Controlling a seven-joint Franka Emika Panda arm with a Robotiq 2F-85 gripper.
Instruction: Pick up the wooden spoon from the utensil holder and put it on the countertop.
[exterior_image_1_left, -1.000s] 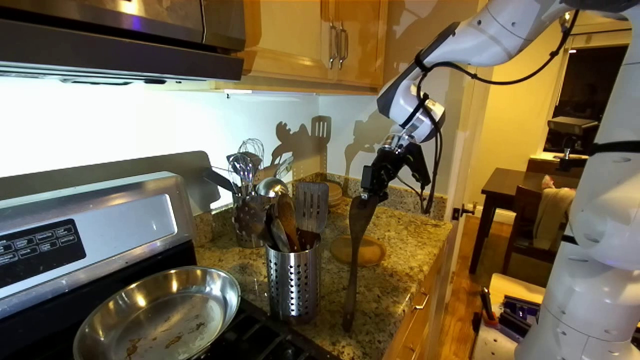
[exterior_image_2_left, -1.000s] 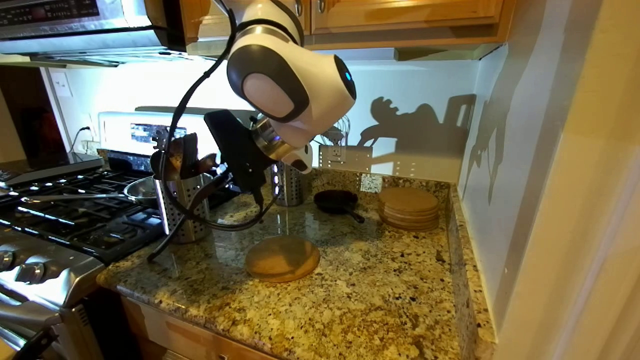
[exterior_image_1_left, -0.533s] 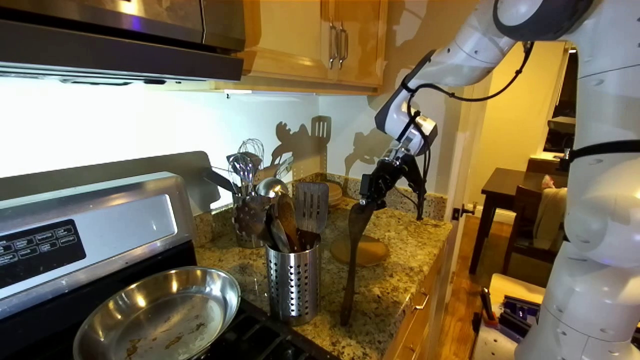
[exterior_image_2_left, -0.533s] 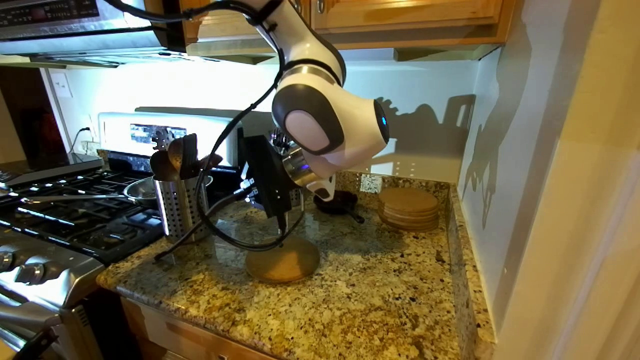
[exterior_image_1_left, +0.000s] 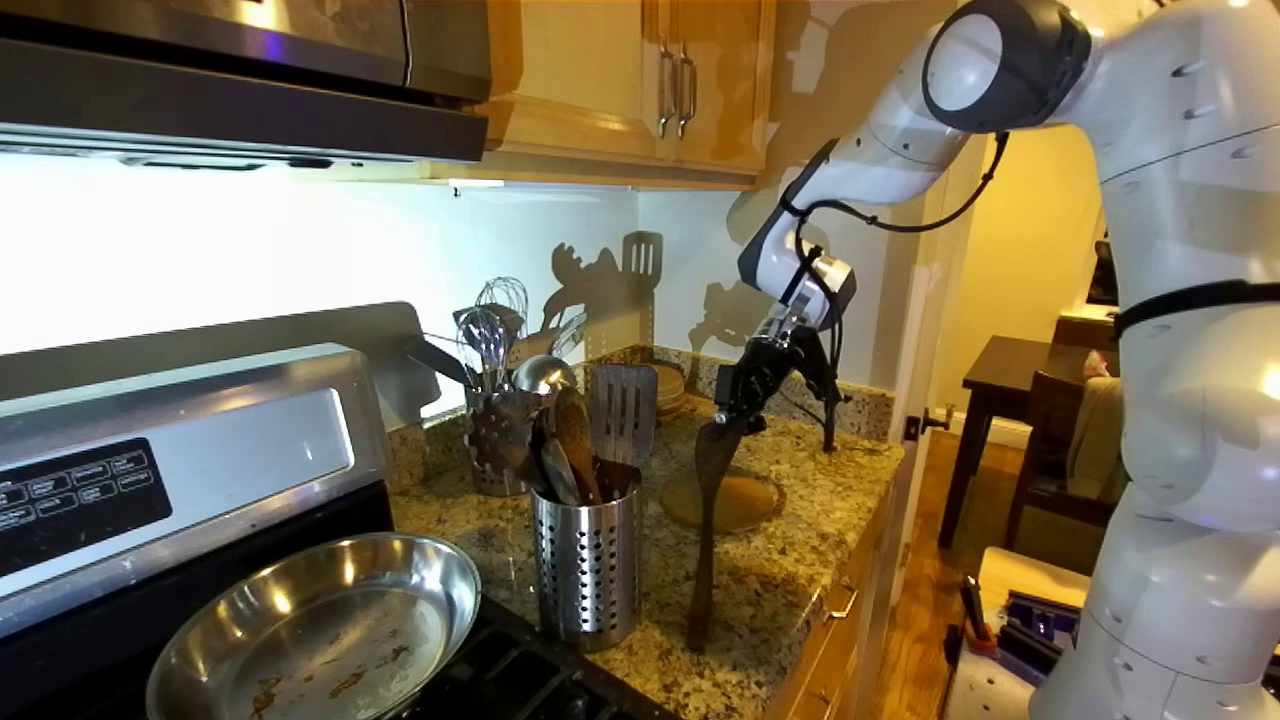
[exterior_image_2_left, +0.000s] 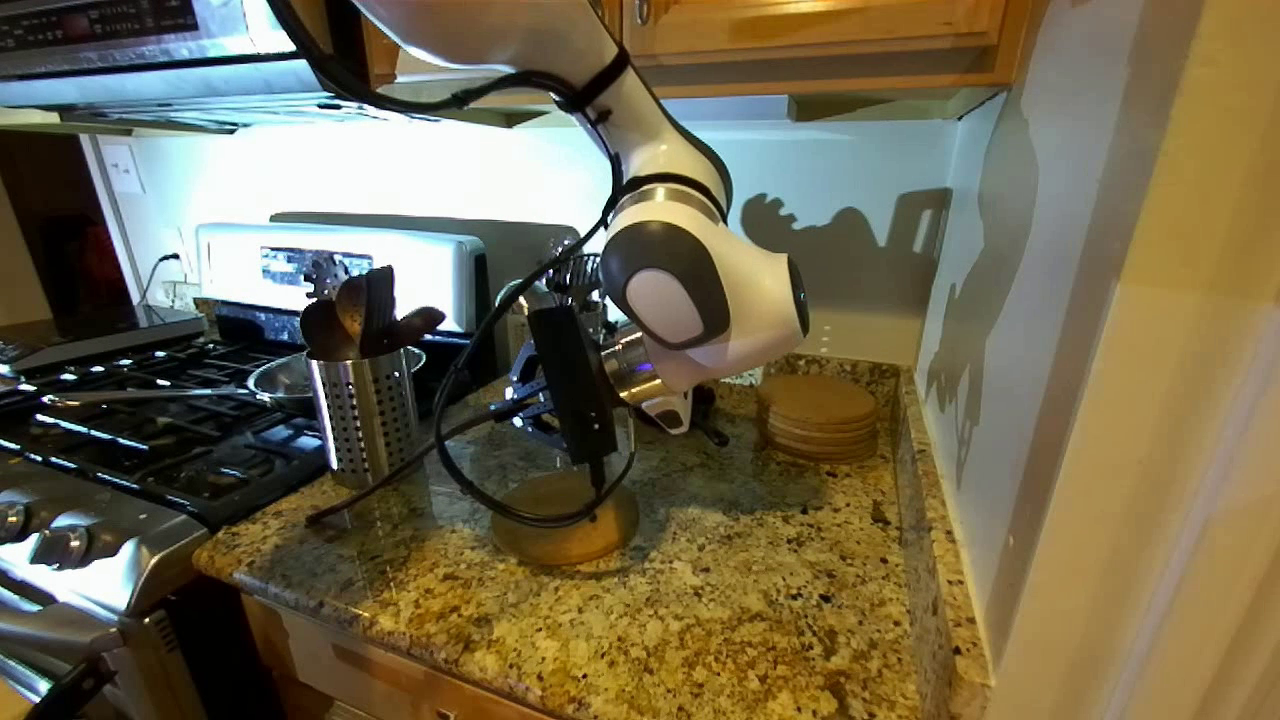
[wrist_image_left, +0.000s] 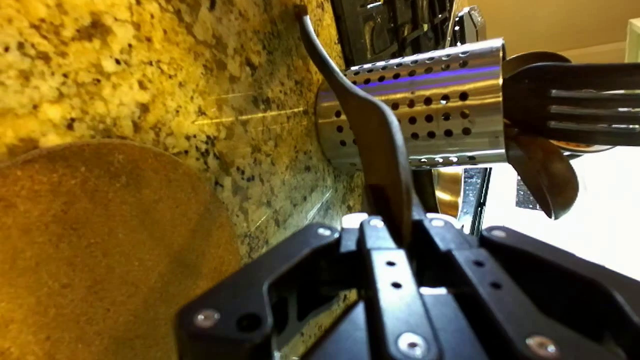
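The wooden spoon (exterior_image_1_left: 708, 500) is held by its wide head in my gripper (exterior_image_1_left: 738, 418). The wrist view shows my gripper (wrist_image_left: 404, 232) with its fingers shut on both sides of the spoon head (wrist_image_left: 372, 125). The handle slants down toward the granite countertop (exterior_image_1_left: 790, 540); I cannot tell whether its tip touches. In an exterior view the spoon (exterior_image_2_left: 400, 468) leans well over, with its handle end just in front of the utensil holder. The perforated metal utensil holder (exterior_image_1_left: 590, 570) stands upright beside the spoon with several utensils in it, and also shows in the wrist view (wrist_image_left: 480, 135).
A round brown board (exterior_image_2_left: 530, 540) lies on the countertop under my gripper. A stack of round boards (exterior_image_2_left: 818, 420) and a small black pan (exterior_image_2_left: 708, 425) are near the back wall. Another holder (exterior_image_1_left: 490, 440) with metal utensils stands behind. A steel pan (exterior_image_1_left: 340, 620) sits on the stove.
My gripper has moved down and away from the utensil holder, over the round board, still holding the spoon. The spoon leans flatter, while its handle end stays near the same spot.
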